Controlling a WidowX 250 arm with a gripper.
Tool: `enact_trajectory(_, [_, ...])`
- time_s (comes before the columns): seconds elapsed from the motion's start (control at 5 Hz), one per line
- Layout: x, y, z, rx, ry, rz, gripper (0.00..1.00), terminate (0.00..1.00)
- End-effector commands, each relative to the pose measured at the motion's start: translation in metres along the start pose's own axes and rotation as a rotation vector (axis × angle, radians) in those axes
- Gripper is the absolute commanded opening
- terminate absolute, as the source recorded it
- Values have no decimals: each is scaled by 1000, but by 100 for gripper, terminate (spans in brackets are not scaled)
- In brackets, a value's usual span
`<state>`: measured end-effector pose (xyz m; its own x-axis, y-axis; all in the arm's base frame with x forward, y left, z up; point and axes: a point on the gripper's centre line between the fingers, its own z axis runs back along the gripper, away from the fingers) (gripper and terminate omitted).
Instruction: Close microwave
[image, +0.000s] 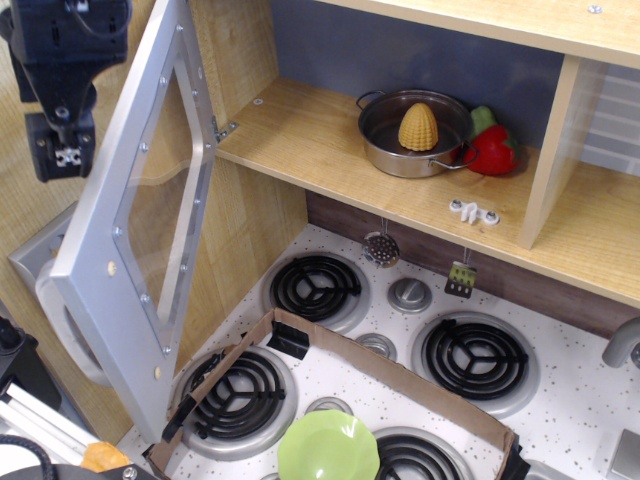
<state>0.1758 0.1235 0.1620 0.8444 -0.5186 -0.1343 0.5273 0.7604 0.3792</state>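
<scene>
The microwave is the wooden shelf compartment (300, 140), and its silver-grey door (108, 268) stands wide open, swung out to the left. The door's clear window (160, 200) faces the stove. Part of the grey handle (50, 305) shows behind the door's lower left edge. My black gripper (60, 158) hangs at the top left, on the outer side of the door, close to its upper edge. I cannot tell whether it touches the door or whether its fingers are open or shut. It holds nothing that I can see.
On the shelf are a metal pot (400, 150) holding a yellow corn cob (418, 127), a red pepper (492, 148) and a white clip (472, 212). Below is a stove top with burners (315, 285), a cardboard strip (390, 370) and a green bowl (328, 448).
</scene>
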Motion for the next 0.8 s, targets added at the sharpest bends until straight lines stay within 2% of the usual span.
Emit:
enact_trajectory(0.0, [21, -14, -12, -31, -99, 81, 100, 0])
enact_trajectory(0.2, [44, -26, -22, -117, -227, 139, 100, 0])
enact_trajectory(0.4, [70, -38, -13, -132, -340, 215, 100, 0])
enact_trajectory(0.6, [98, -47, -9, -187, -422, 270, 100, 0])
